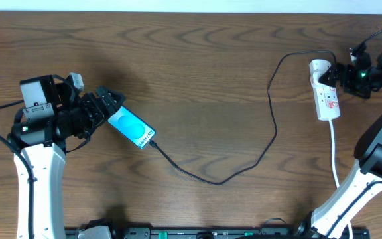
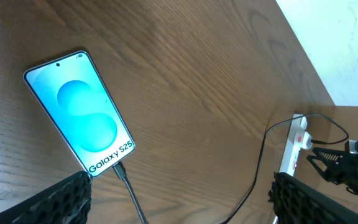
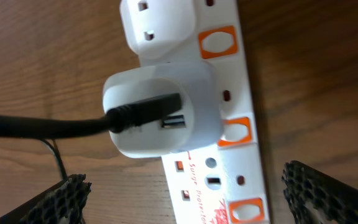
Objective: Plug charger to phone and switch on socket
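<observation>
The phone [image 1: 131, 128] lies flat on the wooden table with its cyan screen [image 2: 82, 118] lit and reading "Galaxy S25". The charger cable [image 1: 217, 180] has its plug tip [image 2: 120, 168] seated in the phone's bottom edge. From there it loops right and up to a white adapter [image 3: 160, 115] plugged into the socket [image 1: 325, 93]. My left gripper [image 1: 113, 103] stands open just left of the phone and holds nothing [image 2: 182, 202]. My right gripper [image 1: 340, 73] hovers open over the socket strip [image 3: 194, 199], near its orange switches [image 3: 235, 130].
The socket's white cord [image 1: 334, 156] runs down toward the front edge. A second white plug [image 3: 160, 25] sits at the strip's end. The table's far edge [image 2: 303, 56] meets a white wall. Bare wood lies between the two arms.
</observation>
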`<state>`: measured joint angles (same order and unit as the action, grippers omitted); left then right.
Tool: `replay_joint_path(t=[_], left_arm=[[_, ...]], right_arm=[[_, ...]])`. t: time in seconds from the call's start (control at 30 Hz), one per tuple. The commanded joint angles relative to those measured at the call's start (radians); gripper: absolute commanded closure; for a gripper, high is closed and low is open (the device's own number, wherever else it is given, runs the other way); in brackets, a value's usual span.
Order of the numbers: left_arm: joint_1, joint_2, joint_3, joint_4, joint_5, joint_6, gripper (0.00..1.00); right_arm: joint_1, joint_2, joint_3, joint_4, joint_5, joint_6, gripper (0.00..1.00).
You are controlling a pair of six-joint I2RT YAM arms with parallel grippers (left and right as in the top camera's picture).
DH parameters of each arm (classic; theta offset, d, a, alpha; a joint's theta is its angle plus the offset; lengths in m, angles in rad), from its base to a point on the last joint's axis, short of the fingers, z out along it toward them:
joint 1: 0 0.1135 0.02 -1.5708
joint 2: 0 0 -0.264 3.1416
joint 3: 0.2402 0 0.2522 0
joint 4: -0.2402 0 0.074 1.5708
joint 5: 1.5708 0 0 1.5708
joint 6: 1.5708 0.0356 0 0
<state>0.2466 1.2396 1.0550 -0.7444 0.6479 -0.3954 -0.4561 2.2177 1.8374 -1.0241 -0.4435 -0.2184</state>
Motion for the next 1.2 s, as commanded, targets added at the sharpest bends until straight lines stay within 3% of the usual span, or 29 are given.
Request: replay_joint_path(t=[0.0, 0.9, 1.17], left_arm=[[-0.001, -0.003, 0.005, -0.003, -0.009, 0.01, 0.08], [-0.001, -0.003, 0.005, -0.007, -0.013, 0.018, 0.08], [-0.001, -0.003, 0.005, -0.006, -0.013, 0.018, 0.08]], right_arm=[[0.006, 0.014, 0.016, 0.008, -0.072, -0.023, 0.01], [0.054, 0.093, 0.017, 0.022, -0.056, 0.043, 0.01], [0.042, 0.092, 0.204, -0.124, 0.022, 0.09, 0.01]])
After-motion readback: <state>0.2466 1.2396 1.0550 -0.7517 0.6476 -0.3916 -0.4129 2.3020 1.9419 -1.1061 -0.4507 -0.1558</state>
